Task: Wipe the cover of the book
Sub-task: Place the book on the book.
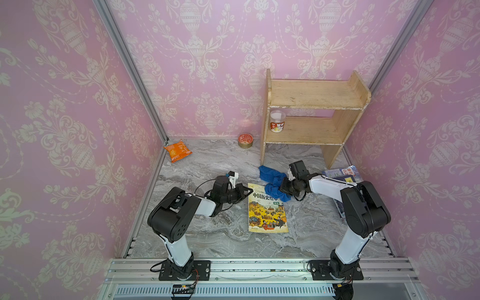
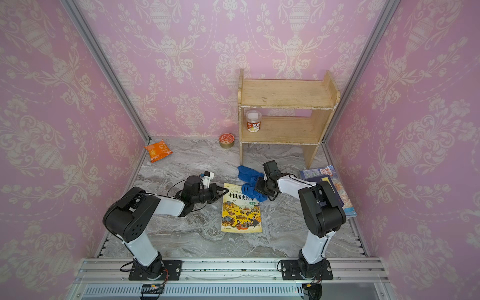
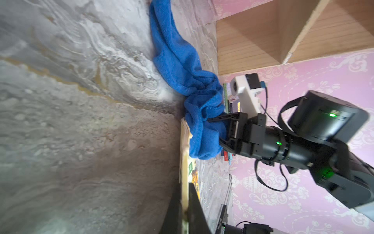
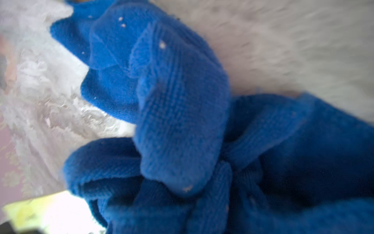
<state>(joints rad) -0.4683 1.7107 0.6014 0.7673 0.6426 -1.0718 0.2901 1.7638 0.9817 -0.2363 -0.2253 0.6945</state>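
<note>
Book (image 1: pixel 267 207) tilted, its far left corner held up off bench (image 1: pixel 207 233). Left hand (image 1: pixel 248 191): pinched closed, at book's far left edge. Right hand (image 1: pixel 281 187): clamping blue cloth (image 1: pixel 271 179) over book's far right corner.

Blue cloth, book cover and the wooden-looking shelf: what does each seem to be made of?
Blue cloth: soft terry or microfibre, matte; a ribbed weave and limp folds show.
Book cover: printed paper or card, sheen hard to judge; it is thin, its left side held raised.
Shelf: bare light wood, perhaps plywood or pine; visible grain, rough whitish edges.
</note>
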